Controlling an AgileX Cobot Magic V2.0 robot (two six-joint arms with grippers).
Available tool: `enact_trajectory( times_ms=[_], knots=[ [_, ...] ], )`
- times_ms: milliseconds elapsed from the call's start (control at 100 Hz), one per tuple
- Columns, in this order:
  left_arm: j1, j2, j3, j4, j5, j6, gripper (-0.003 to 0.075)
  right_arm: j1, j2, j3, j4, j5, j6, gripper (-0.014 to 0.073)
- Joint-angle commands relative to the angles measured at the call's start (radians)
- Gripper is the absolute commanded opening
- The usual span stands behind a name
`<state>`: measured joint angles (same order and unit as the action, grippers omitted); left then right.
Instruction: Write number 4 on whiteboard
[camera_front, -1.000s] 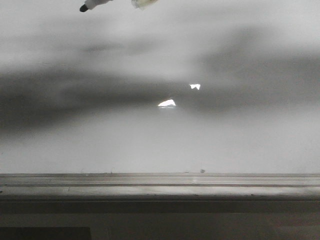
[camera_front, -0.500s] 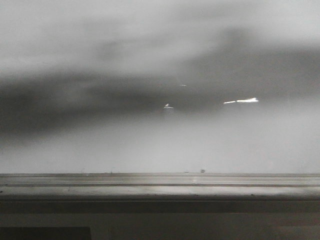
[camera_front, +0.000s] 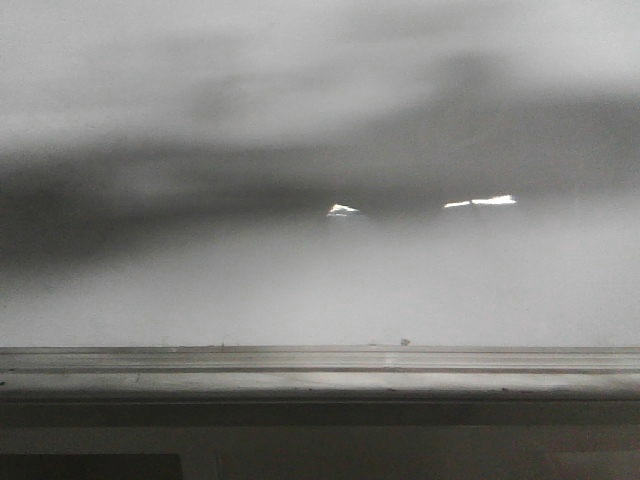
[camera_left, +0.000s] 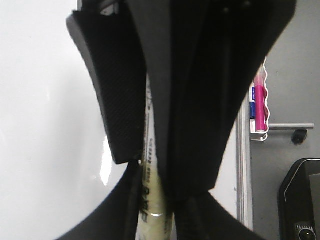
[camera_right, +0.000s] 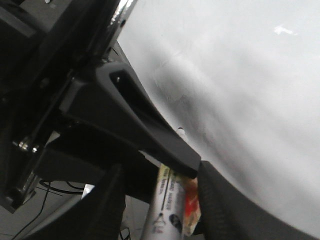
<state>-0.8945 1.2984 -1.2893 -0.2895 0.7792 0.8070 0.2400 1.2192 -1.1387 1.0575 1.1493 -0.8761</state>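
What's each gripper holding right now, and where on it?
The left gripper clamps a marker around its barrel. The right gripper grips a labelled tube-like item on its body; what it is cannot be told.

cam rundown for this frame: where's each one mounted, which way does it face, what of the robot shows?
Front view: faces forward, square onto the whiteboard and its tray rail; neither arm shows, no 4 visible.
Left wrist view: on the left arm, looks past the left gripper, shut on a marker, to the board; spare markers in a side holder.
Right wrist view: on the right arm, right gripper shut on a labelled tube, board behind.
Shared: all three see the whiteboard.
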Motion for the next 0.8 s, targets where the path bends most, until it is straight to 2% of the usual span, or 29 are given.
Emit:
enact_trajectory(
  times_ms=[0, 150, 370, 540, 630, 650, 660, 740, 750, 790],
  knots=[
    [-0.009, -0.03, -0.034, -0.007, -0.087, -0.016, -0.002, -0.001, -0.014, -0.032, 0.071, 0.005, 0.0, 0.0253],
    [-0.009, -0.03, -0.034, -0.005, -0.093, -0.016, -0.002, -0.001, -0.014, -0.032, 0.064, 0.005, 0.0, 0.0165],
    [-0.009, -0.03, -0.034, 0.01, -0.117, -0.016, -0.002, -0.001, -0.014, -0.032, 0.051, 0.013, 0.0, -0.0065],
    [-0.009, -0.03, -0.034, 0.028, -0.105, -0.016, 0.0, -0.001, -0.014, -0.032, 0.049, 0.038, 0.0, -0.0071],
    [-0.009, -0.03, -0.034, 0.028, -0.093, -0.016, 0.0123, -0.001, -0.014, -0.032, 0.049, 0.048, 0.0, -0.0071],
    [-0.009, -0.03, -0.034, 0.028, -0.092, -0.016, 0.0201, -0.001, -0.014, -0.032, 0.049, 0.042, 0.0, -0.007],
    [-0.009, -0.03, -0.034, 0.028, -0.092, -0.016, 0.0201, -0.001, -0.014, -0.032, 0.049, 0.04, 0.0, -0.007],
    [-0.009, -0.034, -0.034, 0.028, -0.094, -0.029, 0.0408, -0.001, -0.014, -0.032, 0.049, 0.001, 0.0, -0.0063],
    [-0.009, -0.036, -0.034, 0.028, -0.094, -0.032, 0.0408, -0.001, -0.014, -0.032, 0.049, -0.002, 0.0, -0.0063],
    [-0.004, -0.04, -0.034, 0.031, -0.096, -0.054, 0.0493, -0.001, -0.014, -0.032, 0.049, -0.017, 0.0, -0.0063]
  ],
)
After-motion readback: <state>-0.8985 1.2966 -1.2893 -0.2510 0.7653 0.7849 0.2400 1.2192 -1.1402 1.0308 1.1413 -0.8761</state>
